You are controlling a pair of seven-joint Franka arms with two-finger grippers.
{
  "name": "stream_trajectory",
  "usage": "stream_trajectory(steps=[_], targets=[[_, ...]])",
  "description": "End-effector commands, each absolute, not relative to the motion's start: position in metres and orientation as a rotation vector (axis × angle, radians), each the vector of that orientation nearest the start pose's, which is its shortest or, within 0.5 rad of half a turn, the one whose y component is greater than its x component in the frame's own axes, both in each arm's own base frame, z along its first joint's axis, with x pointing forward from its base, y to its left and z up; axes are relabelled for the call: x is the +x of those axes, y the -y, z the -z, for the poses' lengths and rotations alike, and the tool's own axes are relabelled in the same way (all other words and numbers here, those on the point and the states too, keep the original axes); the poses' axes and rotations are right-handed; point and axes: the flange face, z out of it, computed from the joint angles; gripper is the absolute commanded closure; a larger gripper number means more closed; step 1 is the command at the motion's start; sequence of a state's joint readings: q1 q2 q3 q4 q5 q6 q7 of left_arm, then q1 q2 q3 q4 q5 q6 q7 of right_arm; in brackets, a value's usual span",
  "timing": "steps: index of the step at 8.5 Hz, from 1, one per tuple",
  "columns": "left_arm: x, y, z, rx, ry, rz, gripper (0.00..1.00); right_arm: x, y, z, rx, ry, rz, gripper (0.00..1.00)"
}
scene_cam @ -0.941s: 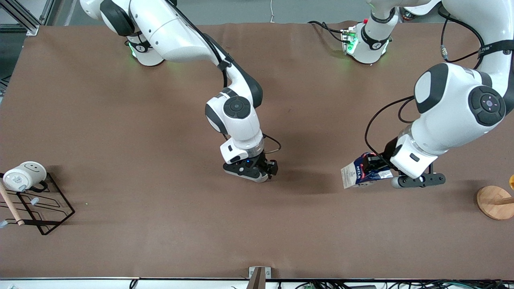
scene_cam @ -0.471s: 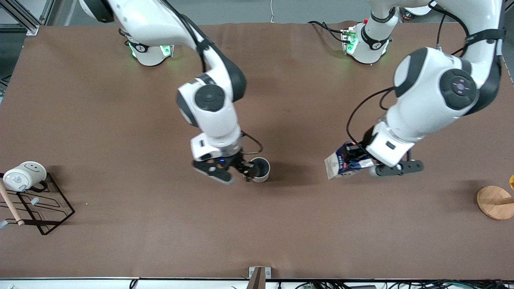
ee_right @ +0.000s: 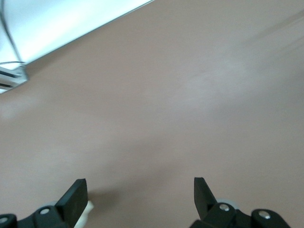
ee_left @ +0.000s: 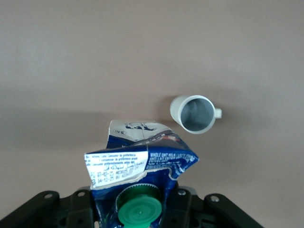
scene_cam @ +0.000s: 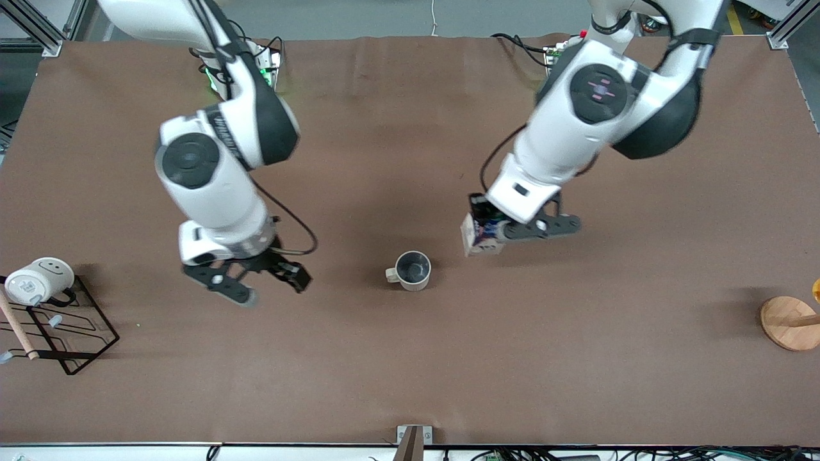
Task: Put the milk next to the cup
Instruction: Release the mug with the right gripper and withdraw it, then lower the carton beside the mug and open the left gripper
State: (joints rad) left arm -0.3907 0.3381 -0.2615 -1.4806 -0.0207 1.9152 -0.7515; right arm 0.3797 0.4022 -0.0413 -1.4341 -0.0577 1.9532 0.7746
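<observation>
Inspecting the surface from my remote station, I find the cup standing upright near the middle, its grey inside showing and its small handle turned toward the right arm's end. Nothing touches it.

I note the left gripper is up in the air over bare surface beside the cup, toward the left arm's end. Its jaws are clamped tight on the milk, and the carton hangs in the grip clear of the surface. In the left wrist view the milk fills the space between the jaws, its green cap nearest the camera and its dark blue and white panels looking creased. The cup shows in that view past the carton, apart from it.

I record the right gripper over open surface beside the cup, toward the right arm's end, well apart from it. Its jaws stand spread wide and hold nothing; the right wrist view shows both fingertips with only bare surface between them.

A white smiley mug lies at a black wire rack at the right arm's end. A round wooden base sits at the left arm's end.
</observation>
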Motion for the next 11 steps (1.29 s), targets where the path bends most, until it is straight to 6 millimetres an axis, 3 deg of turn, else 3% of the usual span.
stream_trajectory(steps=[1,2,3,4,6,8,10,11], targets=[[0.531,0.423,-0.488,-3.28,0.147,0.06,0.55,0.625,-0.149,-0.508,-3.13,-0.467,0.077,0.01],[0.518,0.447,-0.481,-3.309,0.098,0.065,0.55,0.615,-0.109,-0.53,-3.154,-0.371,0.005,0.01],[0.518,0.459,-0.463,-3.316,0.087,0.058,0.55,0.603,-0.068,-0.556,-3.149,-0.26,-0.034,0.01],[0.501,0.484,-0.447,-3.316,0.032,0.048,0.55,0.59,-0.033,-0.573,-3.134,-0.18,-0.08,0.01],[0.499,0.493,-0.424,-3.306,0.033,0.039,0.55,0.563,0.017,-0.607,-3.13,-0.032,-0.103,0.01],[0.49,0.501,-0.411,-3.288,-0.002,0.03,0.55,0.547,0.027,-0.624,-3.12,0.108,-0.135,0.01],[0.486,0.503,-0.388,-3.297,0.019,0.138,0.55,0.546,0.021,-0.642,-3.125,0.133,-0.097,0.01],[0.484,0.502,-0.375,-3.284,0.023,0.168,0.55,0.539,0.017,-0.642,-3.118,0.189,-0.168,0.01]])
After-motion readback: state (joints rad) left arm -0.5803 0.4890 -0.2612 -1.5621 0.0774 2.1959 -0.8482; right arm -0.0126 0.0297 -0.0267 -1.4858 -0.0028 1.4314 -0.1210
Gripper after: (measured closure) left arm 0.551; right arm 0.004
